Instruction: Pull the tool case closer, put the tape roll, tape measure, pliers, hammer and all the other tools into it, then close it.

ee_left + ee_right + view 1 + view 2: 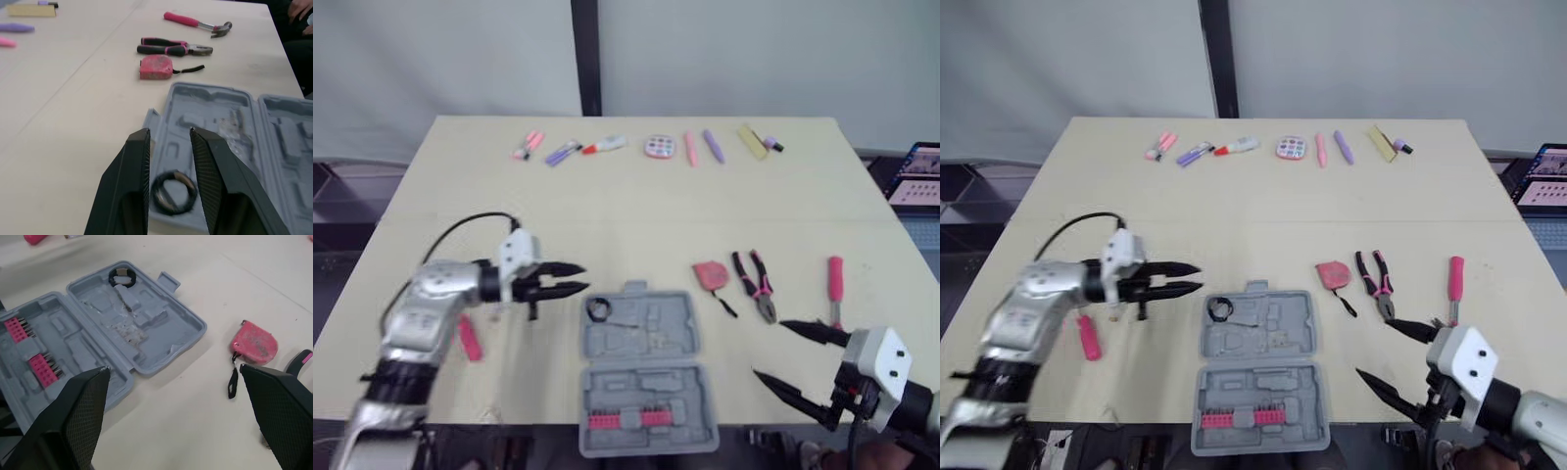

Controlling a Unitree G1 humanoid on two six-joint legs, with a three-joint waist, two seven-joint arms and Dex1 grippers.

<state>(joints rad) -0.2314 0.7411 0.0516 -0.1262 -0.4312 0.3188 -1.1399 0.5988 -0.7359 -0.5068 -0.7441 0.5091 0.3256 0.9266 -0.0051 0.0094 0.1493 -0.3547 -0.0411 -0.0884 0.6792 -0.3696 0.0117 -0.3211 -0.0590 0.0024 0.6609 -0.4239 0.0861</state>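
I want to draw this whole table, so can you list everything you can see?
table: 1, pale yellow, under everything
tool case: 1, grey, open, middle of the near edge
tape roll: 1, black, in the case's far left corner
bits: a row, pink, in the case's near half
tape measure: 1, red, right of the case
pliers: 1, pink and black handles, right of the tape measure
hammer: 1, pink handle, right of the pliers
pink handle: 1, pink, left of the case
pens and small stationery: about eight, pink, purple, yellow, along the far edge
screen: 1, lit, past the table's right edge
left tool: 1, black, mostly shut, left of the tape roll
right tool: 1, black, open, right of the case
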